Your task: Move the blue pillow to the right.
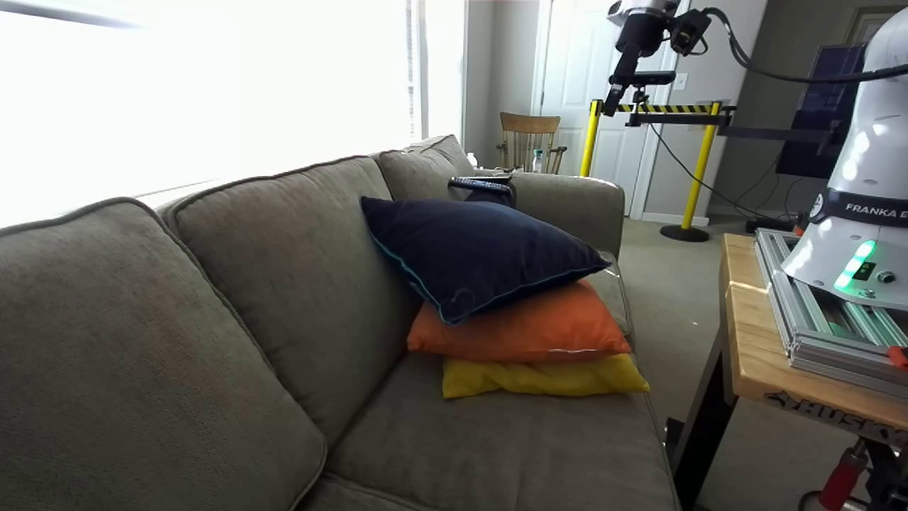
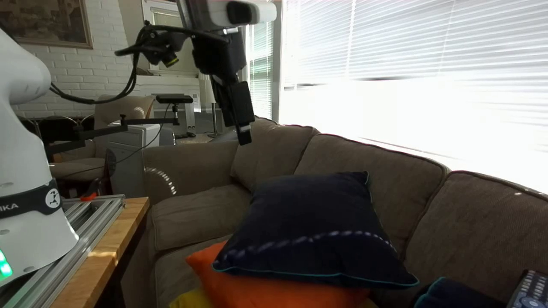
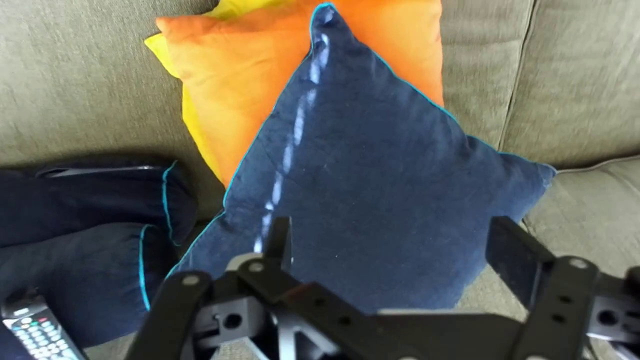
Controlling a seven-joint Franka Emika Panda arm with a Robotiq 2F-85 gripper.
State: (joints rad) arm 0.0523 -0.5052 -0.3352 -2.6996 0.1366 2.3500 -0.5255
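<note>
My black two-fingered gripper (image 3: 390,237), nearest in the wrist view: fingers wide apart, raised clear of the pillows. Turquoise-piped, dark navy-blue square fabric pillow (image 3: 370,170): topmost of three, tilted, lying on an orange fabric pillow (image 1: 521,330). Flatter yellow fabric pillow (image 1: 546,376): lowest, on the seat of a grey-brown upholstered sofa (image 1: 511,447). I list a dark button-covered remote control (image 3: 42,332), near the navy pillow.

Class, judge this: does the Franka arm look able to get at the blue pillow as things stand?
Probably yes. The gripper hangs open, facing the blue pillow from above; the pillow lies on the orange pillow with nothing visible on top of it, seemingly leaving the way down free.
</note>
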